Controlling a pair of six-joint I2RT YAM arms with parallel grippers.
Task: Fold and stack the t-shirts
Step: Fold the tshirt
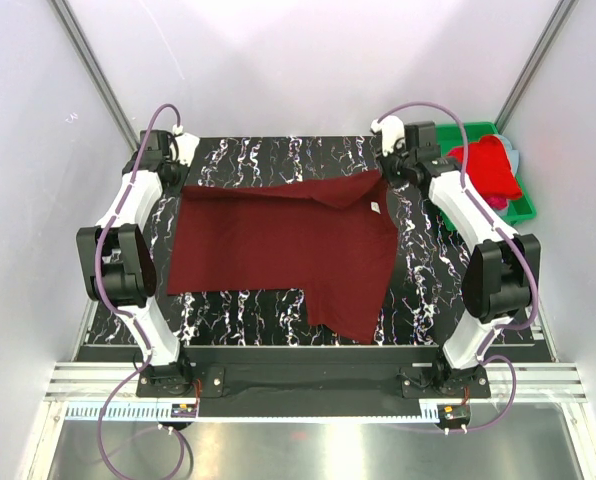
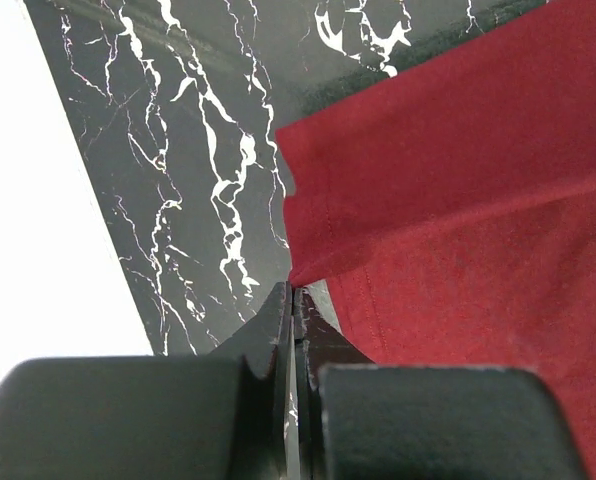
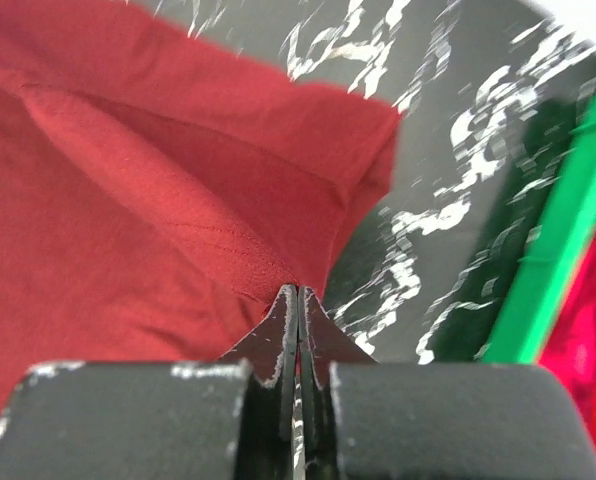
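**Item 1, maroon t-shirt** (image 1: 278, 245). We find it lying open on the black, white-veined table (image 1: 238, 165), covering most of the middle. Its far edge runs in a nearly straight line between the two grippers. One flap hangs toward the near right, and its tip lies close to the table's near edge. A small white label (image 1: 375, 207) shows on the right part.

**Item 2, left gripper** (image 2: 294, 295). It sits at the far left corner of the shirt. Its fingers are pressed together with no gap between them, and the stitched hem meets the tips. As far as we can tell, the cloth is nipped there.

**Item 3, right gripper** (image 3: 298, 292). It sits at the far right corner of the shirt. Its fingers are pressed tight together, and a ridge of maroon cloth rises up into the tips, pinched.

**Item 4, green bin** (image 1: 523, 211). It stands on the table's far right corner, beside the right arm. It holds a crumpled red t-shirt (image 1: 488, 165), with some pink-magenta cloth (image 1: 497, 203) at the near side.
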